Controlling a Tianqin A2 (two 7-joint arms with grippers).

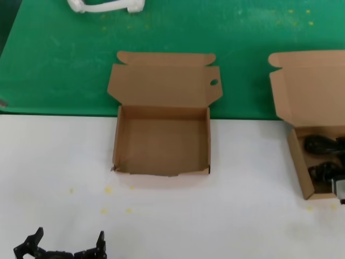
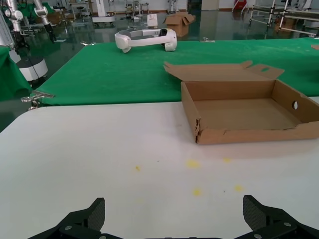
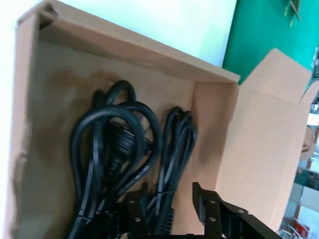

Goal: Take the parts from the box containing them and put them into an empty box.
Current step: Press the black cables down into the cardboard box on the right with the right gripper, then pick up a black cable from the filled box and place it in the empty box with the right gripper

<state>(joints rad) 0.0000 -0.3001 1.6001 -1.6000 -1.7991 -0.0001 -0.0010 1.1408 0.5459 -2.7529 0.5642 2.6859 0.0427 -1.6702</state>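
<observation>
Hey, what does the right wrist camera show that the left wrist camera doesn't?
Only the right wrist view shows the coiled black cables lying in their cardboard box, with the right gripper open just above them. Only the left wrist view shows the empty box, the white headset on the green cloth, and the open left gripper over the white table. Both show brown cardboard and green cloth.
</observation>
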